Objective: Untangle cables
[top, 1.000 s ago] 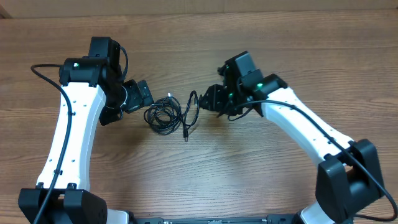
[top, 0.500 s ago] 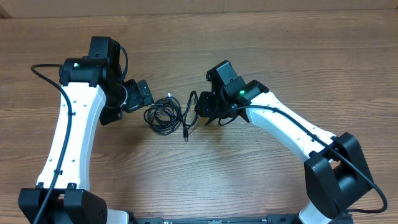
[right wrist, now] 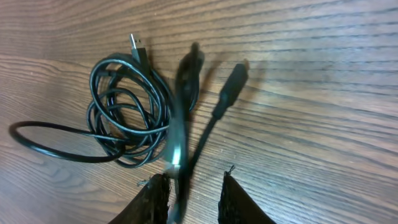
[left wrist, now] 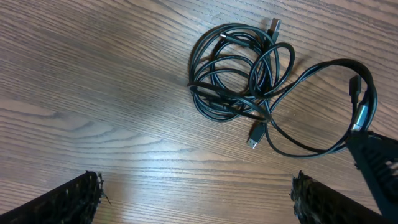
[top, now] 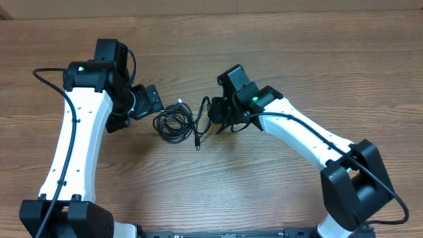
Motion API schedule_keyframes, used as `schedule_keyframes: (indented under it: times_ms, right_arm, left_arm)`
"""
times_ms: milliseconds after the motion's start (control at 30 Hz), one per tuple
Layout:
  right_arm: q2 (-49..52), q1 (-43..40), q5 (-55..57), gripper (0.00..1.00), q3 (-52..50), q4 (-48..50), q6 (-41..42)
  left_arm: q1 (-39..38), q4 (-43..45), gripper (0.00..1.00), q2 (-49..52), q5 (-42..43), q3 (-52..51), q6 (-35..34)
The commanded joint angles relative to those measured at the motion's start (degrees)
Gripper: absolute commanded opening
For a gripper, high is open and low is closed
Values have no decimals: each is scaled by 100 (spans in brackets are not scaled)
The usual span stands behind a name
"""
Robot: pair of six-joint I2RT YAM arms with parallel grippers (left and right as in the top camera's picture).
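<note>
Right end effector (right wrist: 194, 183) slid nearer, straddling cables (right wrist: 227, 92) in wrist view, grip unclear; left end effector (left wrist: 196, 190) released.

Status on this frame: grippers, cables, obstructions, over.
Left gripper open, off the cables. Right gripper partly open astride one strand, not clamped. Cables tangled in a loose coil on the table. Nothing in the way.

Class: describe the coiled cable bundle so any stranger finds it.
On the table, look between the left gripper and right gripper. The coiled bundle lies nearer the left one; unlike the single loose loop beside it, it forms several overlapping rings.
</note>
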Motion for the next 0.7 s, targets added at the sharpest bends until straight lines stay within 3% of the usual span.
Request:
schedule_keyframes:
  times_ms: [0,100,200,300,500,667]
  right_arm:
    - [140,109,57,28,151,105,-42]
    - [140,149,59,28,151,160,-42]
    - [140,149,151,22,151,166,-39]
    - [140,146,332,4,151,170,-39]
    - [76,149,376,4,330,181,-501]
    - [-275,149,317,4,1357,-553,-793]
  left_arm:
    - [-17,-11,100,-2,42,-55,-57]
    - [-17,-13,100,-2,42,-55,-57]
    - [-17,-13,100,-2,42,-55,-57]
    - [-17,-13,100,-2,42,-55,-57]
    - [-17,-13,100,-2,42,-55,-57]
    - [-20,-50,99,-2,208,-55,52]
